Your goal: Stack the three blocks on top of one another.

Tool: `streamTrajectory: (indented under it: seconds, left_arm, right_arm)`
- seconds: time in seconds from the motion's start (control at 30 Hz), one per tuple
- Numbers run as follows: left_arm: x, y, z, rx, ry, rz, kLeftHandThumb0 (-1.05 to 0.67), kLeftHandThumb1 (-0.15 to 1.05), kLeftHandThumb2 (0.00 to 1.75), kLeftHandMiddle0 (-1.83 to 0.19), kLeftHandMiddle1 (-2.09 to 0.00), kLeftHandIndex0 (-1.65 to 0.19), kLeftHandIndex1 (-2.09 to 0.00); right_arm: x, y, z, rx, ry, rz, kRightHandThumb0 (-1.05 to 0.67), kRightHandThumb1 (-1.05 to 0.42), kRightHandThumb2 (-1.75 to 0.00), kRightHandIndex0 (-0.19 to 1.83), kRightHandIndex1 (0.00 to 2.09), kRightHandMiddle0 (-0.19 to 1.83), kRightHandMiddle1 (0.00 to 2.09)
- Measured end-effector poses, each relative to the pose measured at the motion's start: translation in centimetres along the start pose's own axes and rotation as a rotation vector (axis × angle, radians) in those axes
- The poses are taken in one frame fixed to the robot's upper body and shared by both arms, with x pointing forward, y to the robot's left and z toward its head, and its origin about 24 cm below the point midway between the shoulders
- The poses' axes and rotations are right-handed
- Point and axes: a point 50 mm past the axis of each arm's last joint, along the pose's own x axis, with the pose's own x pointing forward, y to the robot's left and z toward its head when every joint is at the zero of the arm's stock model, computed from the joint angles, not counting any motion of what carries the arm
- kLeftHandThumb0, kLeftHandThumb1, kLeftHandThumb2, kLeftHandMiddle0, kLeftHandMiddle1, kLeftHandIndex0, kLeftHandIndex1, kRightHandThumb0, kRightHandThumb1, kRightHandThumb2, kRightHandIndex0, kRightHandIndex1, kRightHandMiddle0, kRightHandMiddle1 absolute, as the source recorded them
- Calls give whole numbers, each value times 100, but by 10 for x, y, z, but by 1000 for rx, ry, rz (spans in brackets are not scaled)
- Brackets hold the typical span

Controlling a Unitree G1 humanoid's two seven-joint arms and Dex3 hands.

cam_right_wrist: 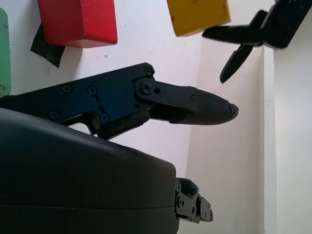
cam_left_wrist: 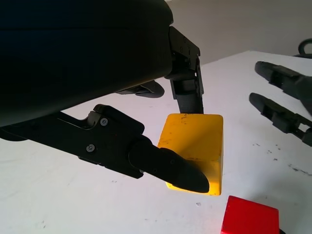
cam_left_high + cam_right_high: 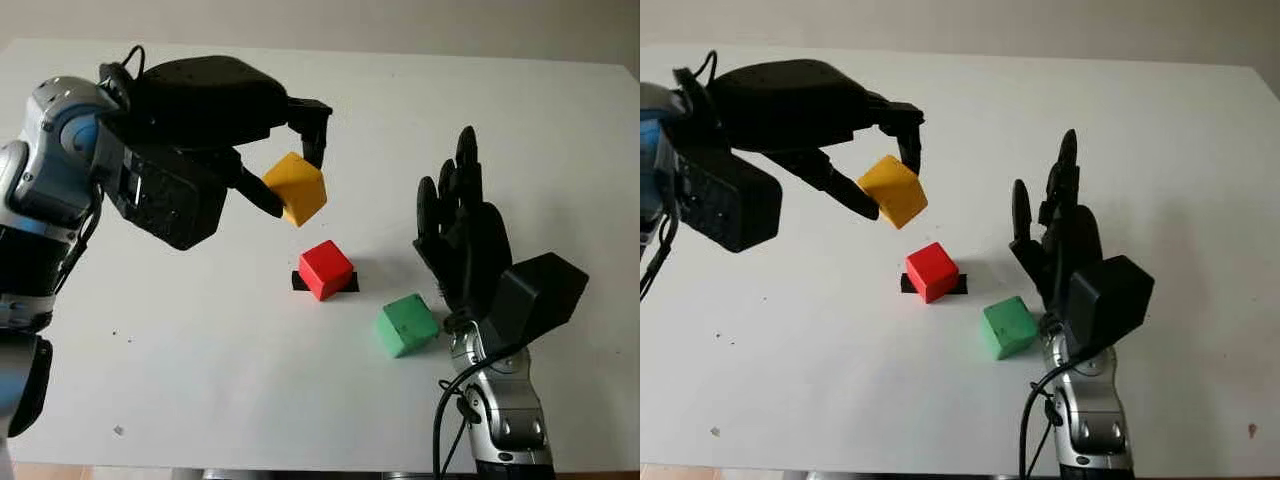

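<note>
Nearest the head camera, the robot's right hand [image 3: 462, 235] stands upright on its silver forearm at the lower right of the white table [image 3: 180, 380], black fingers [image 3: 466, 160] pointing up and away, uncurled and holding nothing. Just beside its palm, on the inner side, a green wooden cube [image 3: 406, 324] sits on the tabletop, a narrow gap showing between block and hand. A little farther in and to the left, a red wooden cube [image 3: 326, 268] rests on a small patch of black tape [image 3: 299, 281], near the green one but not touching it. Above and slightly left of the red block, the left hand [image 3: 270, 150] reaches in from the left side, its black shell large in the frame, and pinches a yellow wooden cube [image 3: 296, 188] clear of the table. One finger [image 2: 165, 165] presses the near face of the yellow cube while another [image 2: 187, 90] bears on the far top edge, as the left wrist view makes plain. The yellow block hangs tilted, one corner lowest, well apart from the red block beneath.
</note>
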Motion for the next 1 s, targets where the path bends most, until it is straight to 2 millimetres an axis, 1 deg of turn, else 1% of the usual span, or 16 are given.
streamTrajectory:
  seconds: [0.03,0.13,0.2,0.3,0.43,0.53,0.73,1.0]
  left_arm:
    - [3,0,2,-1,-10,-12,-44,103,5,-38,-7,-42,-133]
    - [12,-5,7,-21,-33,-53,-43,103,5,-36,-6,-36,-142]
    - [19,-9,10,-42,-41,-84,-42,103,5,-36,-6,-38,-136]
    - [25,-14,12,-63,-41,-128,-41,103,6,-35,-5,-38,-132]
    - [30,-19,16,-57,-47,-175,-41,101,5,-34,-5,-39,-136]
    - [32,-20,19,-48,-64,-178,-40,101,5,-36,-6,-38,-139]
    - [32,-22,21,-33,-80,-194,-47,105,8,-34,-5,-31,-148]
    - [31,-28,22,-39,-87,-207,-47,105,7,-34,-5,-30,-147]
  right_arm:
    - [0,0,0,-1,0,1,-72,-105,-60,-19,0,-19,0]
    - [0,0,0,0,0,-3,-72,-105,-59,-19,0,-19,0]
    - [0,0,0,3,1,-5,-72,-105,-58,-19,0,-19,0]
    - [0,0,0,2,2,-6,-72,-105,-59,-19,0,-19,0]
    - [-1,0,-1,3,4,-9,-70,-105,-59,-19,0,-19,0]
    - [-1,1,-1,6,6,-10,-71,-105,-58,-19,0,-19,0]
    - [-1,1,-1,4,8,-12,-72,-105,-59,-19,0,-19,0]
    - [-2,1,-1,-1,11,-12,-72,-105,-59,-19,0,-19,0]
